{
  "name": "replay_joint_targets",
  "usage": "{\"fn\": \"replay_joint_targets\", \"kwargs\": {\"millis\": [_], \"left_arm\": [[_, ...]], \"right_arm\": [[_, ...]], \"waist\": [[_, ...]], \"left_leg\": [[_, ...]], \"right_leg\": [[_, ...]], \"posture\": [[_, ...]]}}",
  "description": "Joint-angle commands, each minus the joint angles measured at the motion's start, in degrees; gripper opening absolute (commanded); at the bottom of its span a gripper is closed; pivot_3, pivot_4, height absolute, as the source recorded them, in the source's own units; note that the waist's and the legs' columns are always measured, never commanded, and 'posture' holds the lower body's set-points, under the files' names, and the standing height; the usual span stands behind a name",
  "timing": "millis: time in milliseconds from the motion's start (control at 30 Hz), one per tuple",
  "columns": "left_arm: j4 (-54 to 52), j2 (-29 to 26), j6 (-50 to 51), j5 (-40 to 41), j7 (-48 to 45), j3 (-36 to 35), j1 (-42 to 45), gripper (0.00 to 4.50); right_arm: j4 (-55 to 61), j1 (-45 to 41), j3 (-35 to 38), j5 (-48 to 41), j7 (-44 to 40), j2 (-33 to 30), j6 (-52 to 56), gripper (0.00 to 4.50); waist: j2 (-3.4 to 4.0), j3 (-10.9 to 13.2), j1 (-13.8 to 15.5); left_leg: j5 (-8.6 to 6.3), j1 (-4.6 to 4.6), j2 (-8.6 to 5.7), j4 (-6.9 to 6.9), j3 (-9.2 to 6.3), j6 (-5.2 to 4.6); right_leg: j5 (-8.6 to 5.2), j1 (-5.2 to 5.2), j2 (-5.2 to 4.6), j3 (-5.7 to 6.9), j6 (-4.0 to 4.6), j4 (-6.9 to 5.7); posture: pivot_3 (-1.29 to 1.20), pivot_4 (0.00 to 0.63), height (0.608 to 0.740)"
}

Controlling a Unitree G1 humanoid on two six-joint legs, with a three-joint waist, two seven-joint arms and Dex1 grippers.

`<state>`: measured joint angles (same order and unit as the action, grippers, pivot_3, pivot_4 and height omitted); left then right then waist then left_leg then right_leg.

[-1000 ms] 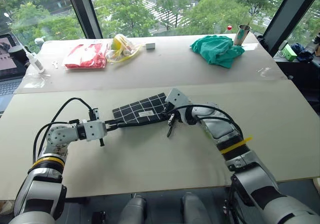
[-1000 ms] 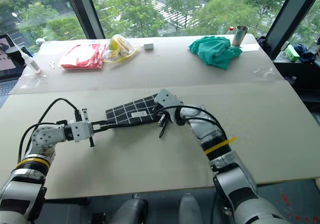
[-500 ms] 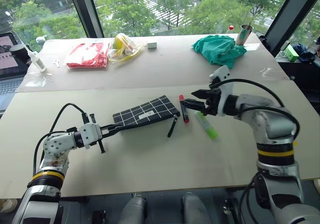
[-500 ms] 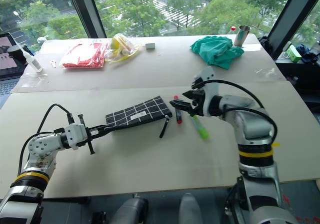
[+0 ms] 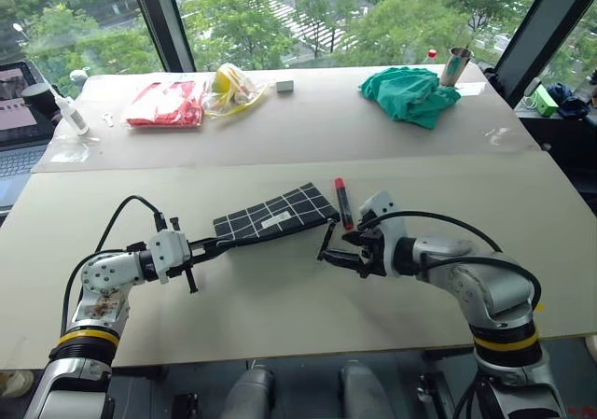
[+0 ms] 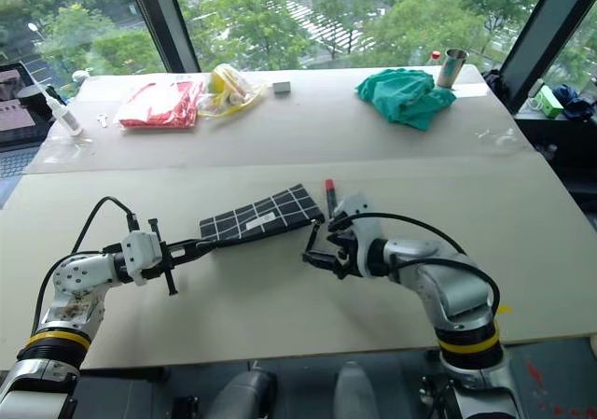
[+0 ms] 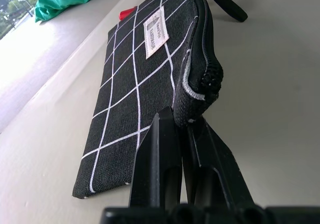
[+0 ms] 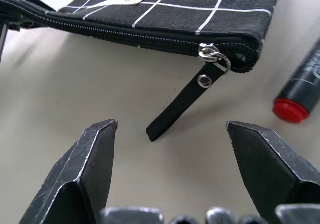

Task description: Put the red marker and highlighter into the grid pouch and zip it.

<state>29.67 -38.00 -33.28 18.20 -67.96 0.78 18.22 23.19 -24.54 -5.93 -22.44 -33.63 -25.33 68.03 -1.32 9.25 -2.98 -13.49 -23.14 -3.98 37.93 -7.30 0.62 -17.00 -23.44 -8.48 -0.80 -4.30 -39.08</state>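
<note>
The right claw [image 5: 338,255], having swung back from beyond the grid pouch [image 5: 270,221], is now hovering wide open before its pull cord [image 8: 182,103]. The left claw [image 7: 181,129] is staying clamped on the pouch's near corner. The red marker [image 5: 342,202] is lying just past the zipper end; the highlighter is no longer visible, hidden behind the right arm.

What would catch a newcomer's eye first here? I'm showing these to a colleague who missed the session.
Probably the grid pouch mid-table, black with white lines, its near-left corner pinched in the shut left gripper. Just to its right, the open right gripper points at the pouch's black zipper pull strap, with the red marker lying loose beside the pouch's far end.
</note>
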Motion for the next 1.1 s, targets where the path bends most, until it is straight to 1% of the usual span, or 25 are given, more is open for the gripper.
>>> {"fn": "replay_joint_targets", "kwargs": {"millis": [33,200,300,533,567,600,633,833,900,933,1100], "left_arm": [[-2.1,0.0,0.4,0.2,0.3,-1.5,0.5,0.00],[-3.5,0.8,1.4,0.6,0.7,-1.9,0.0,0.00],[-4.1,1.3,2.0,0.6,0.9,-2.1,0.1,0.00],[-4.6,1.8,2.6,0.1,1.1,-2.1,-0.1,0.00],[-4.6,1.8,2.6,0.1,1.2,-2.1,-0.1,0.00],[-4.6,1.8,2.7,0.1,1.2,-2.1,-0.1,0.00],[-4.6,1.9,2.7,0.1,1.2,-2.0,-0.1,0.00],[-4.4,2.2,2.8,-0.1,1.5,-1.9,0.2,0.00],[-4.5,2.3,2.8,-0.1,1.5,-1.9,0.2,0.00],[-4.5,2.3,2.8,-0.1,1.5,-1.9,0.2,0.00],[-4.8,2.6,3.0,-0.2,1.7,-2.0,0.0,0.00]], "right_arm": [[0.0,-1.0,-1.5,0.7,2.3,1.4,-1.8,3.87],[-4.4,-3.9,-4.0,2.4,4.0,3.8,-4.9,3.87],[-7.7,-6.1,-4.2,3.1,4.9,5.1,-6.8,3.87],[-10.8,-8.4,-4.5,4.0,4.1,4.7,-9.9,3.87],[-10.8,-8.5,-4.7,4.2,3.8,4.4,-10.2,3.36],[-10.6,-8.4,-4.9,4.2,3.2,3.9,-10.7,3.28],[-10.2,-8.3,-5.1,4.1,2.6,3.4,-11.1,2.97],[-8.9,-9.3,-6.1,3.9,0.4,2.4,-12.5,0.93],[-8.7,-9.8,-6.9,4.0,-0.2,2.4,-12.6,0.13],[-8.6,-10.1,-7.4,4.1,-0.5,2.3,-12.8,0.06],[-7.0,-10.8,-11.6,4.5,-3.7,0.5,-13.7,0.06]], "waist": [[0.00,0.0,0.1],[0.00,0.0,0.2],[0.00,0.0,0.2],[0.00,0.0,0.2],[0.00,0.0,0.2],[0.00,0.0,0.2],[0.00,0.0,0.2],[0.00,0.0,0.2],[0.00,0.0,0.2],[0.00,0.0,0.1],[0.00,0.0,0.2]], "left_leg": [[0.00,0.01,0.01,0.00,0.00,0.00],[0.00,0.02,0.02,0.00,0.01,0.00],[0.01,0.02,0.02,0.00,0.01,0.02],[0.03,0.01,0.01,0.00,-0.01,0.05],[0.03,0.01,0.02,0.00,-0.01,0.04],[0.03,0.01,0.02,0.00,-0.01,0.04],[0.03,0.01,0.01,0.00,-0.01,0.04],[0.02,0.01,0.02,0.00,-0.01,0.04],[0.03,0.01,0.02,0.00,-0.01,0.04],[0.03,0.01,0.02,0.00,-0.01,0.04],[0.03,0.01,0.01,0.00,-0.01,0.04]], "right_leg": [[0.00,0.00,0.00,0.00,0.00,-0.01],[0.00,-0.01,0.01,0.00,0.00,-0.02],[0.00,-0.01,0.01,0.00,0.00,-0.02],[0.00,0.00,0.01,0.01,0.00,-0.02],[0.00,0.00,0.01,0.01,0.00,-0.02],[0.00,-0.01,0.01,0.01,0.00,-0.02],[0.00,-0.01,0.01,0.01,0.00,-0.02],[0.00,-0.01,0.01,0.01,0.00,-0.02],[0.00,-0.01,0.01,0.01,0.00,-0.02],[0.00,-0.01,0.01,0.01,0.00,-0.02],[0.00,-0.01,0.01,0.02,0.00,-0.02]], "posture": [[0.00,0.150,0.740],[0.00,0.150,0.740],[0.00,0.150,0.740],[0.00,0.150,0.740],[0.00,0.150,0.740],[0.00,0.150,0.740],[0.00,0.150,0.740],[0.00,0.150,0.740],[0.00,0.150,0.740],[0.00,0.150,0.740],[0.00,0.150,0.740]]}}
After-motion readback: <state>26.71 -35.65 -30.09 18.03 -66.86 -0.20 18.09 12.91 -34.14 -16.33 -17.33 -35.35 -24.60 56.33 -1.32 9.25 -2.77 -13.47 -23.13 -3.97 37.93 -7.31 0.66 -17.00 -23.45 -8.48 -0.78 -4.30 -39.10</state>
